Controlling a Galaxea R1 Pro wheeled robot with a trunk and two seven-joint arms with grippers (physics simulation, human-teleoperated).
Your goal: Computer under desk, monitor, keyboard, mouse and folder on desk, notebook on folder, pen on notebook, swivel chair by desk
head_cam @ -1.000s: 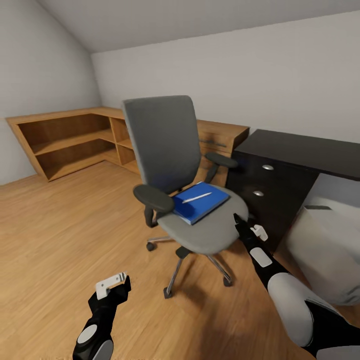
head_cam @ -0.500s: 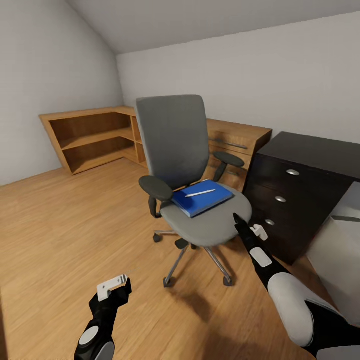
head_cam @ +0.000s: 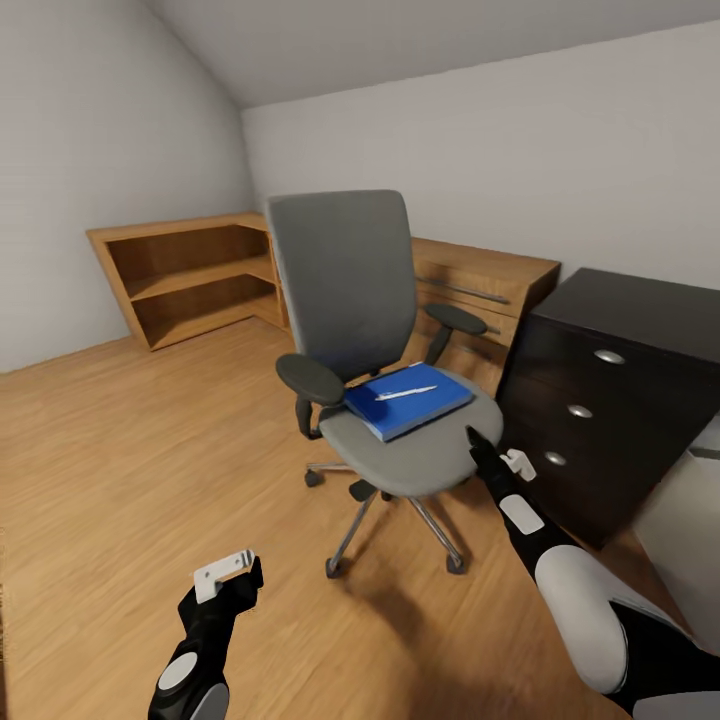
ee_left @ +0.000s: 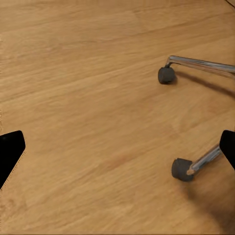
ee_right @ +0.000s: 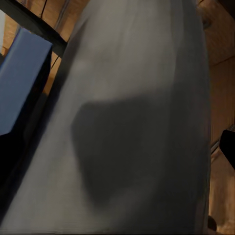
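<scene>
While your head view shows the pen (head_cam: 406,393) on the blue folder (head_cam: 410,400) on the swivel chair (head_cam: 380,350), the left wrist view shows chrome legs and casters (ee_left: 166,75) between wide-spread fingers (ee_left: 10,152). Your right fingers (head_cam: 480,447) touch the seat edge beside the black drawer unit (head_cam: 610,390); their spread can't be told.

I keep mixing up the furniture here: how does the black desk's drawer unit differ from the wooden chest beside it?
The desk is black, the wooden chest light brown. The desk's drawers carry round silver knobs; the chest has long bar handles. In the head view the desk's top stands about level with the chest's. Both stand on the floor near the far wall, behind the swivel chair.
</scene>
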